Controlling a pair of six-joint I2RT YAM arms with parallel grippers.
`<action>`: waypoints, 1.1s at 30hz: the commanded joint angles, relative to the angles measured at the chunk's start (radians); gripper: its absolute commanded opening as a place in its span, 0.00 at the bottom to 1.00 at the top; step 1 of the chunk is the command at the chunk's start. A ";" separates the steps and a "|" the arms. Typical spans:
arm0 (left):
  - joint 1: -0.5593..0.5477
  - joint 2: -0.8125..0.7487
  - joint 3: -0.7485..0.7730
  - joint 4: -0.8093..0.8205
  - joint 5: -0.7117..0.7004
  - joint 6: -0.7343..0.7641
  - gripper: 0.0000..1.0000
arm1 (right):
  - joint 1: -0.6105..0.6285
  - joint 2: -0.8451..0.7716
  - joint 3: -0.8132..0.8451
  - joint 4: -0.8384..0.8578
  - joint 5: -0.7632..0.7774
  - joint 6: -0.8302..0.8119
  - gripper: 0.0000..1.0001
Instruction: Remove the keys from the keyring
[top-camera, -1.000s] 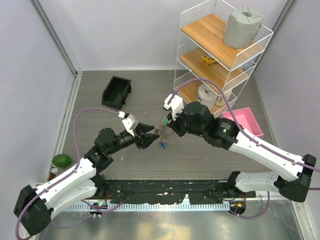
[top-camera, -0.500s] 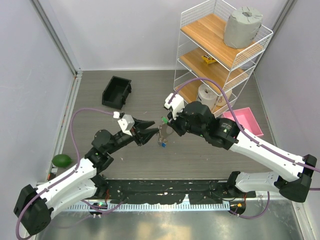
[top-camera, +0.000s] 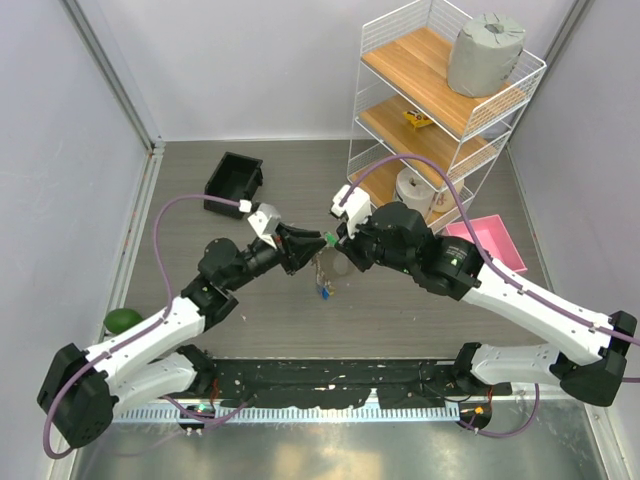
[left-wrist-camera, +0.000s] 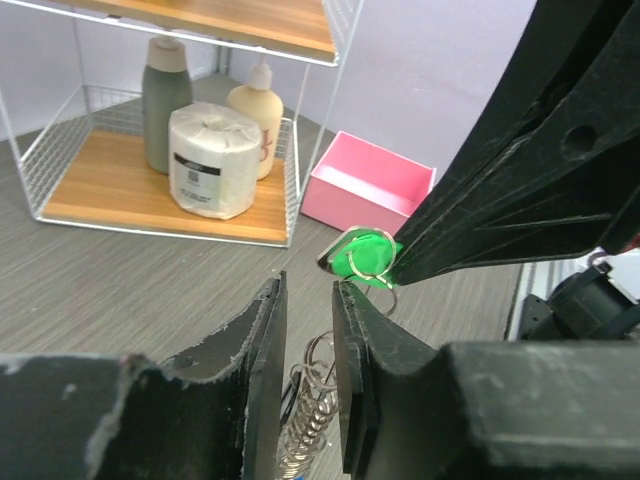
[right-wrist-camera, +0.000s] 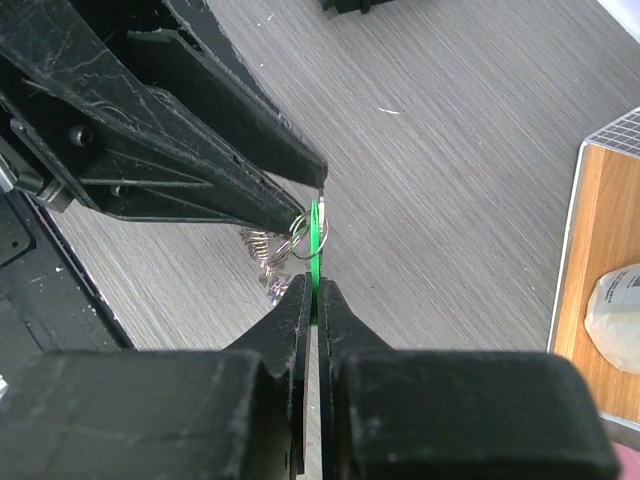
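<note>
My right gripper (right-wrist-camera: 313, 285) is shut on the green key (right-wrist-camera: 316, 240), held edge-on above the floor. It also shows in the top view (top-camera: 338, 243). The keyring (left-wrist-camera: 312, 395), wire rings and a coiled spring, hangs from the green key (left-wrist-camera: 368, 255). A blue key (top-camera: 325, 292) dangles at the bottom of it. The yellow key is hidden. My left gripper (left-wrist-camera: 308, 285) has a narrow gap between its jaws. The rings show in that gap just past the tips. In the top view its tips (top-camera: 316, 240) almost touch the green key (top-camera: 328, 239).
A white wire shelf (top-camera: 440, 100) with wooden boards stands at the back right, holding rolls and bottles. A pink tray (top-camera: 490, 240) lies beside it. A black bin (top-camera: 233, 183) is at the back left. A green fruit (top-camera: 123, 320) lies by the left wall.
My left gripper has moved up and right to the green key, and its jaws have narrowed. The right gripper has kept its hold and hardly moved.
</note>
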 joint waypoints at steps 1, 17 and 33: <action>0.005 0.025 0.080 -0.002 0.107 -0.033 0.28 | -0.001 -0.037 0.044 0.070 0.005 0.008 0.05; 0.023 -0.144 -0.010 -0.052 0.121 -0.013 0.22 | 0.000 -0.037 0.053 0.068 0.031 0.008 0.05; -0.084 -0.168 -0.066 -0.010 -0.041 -0.065 0.17 | 0.000 -0.022 0.066 0.074 0.029 0.031 0.05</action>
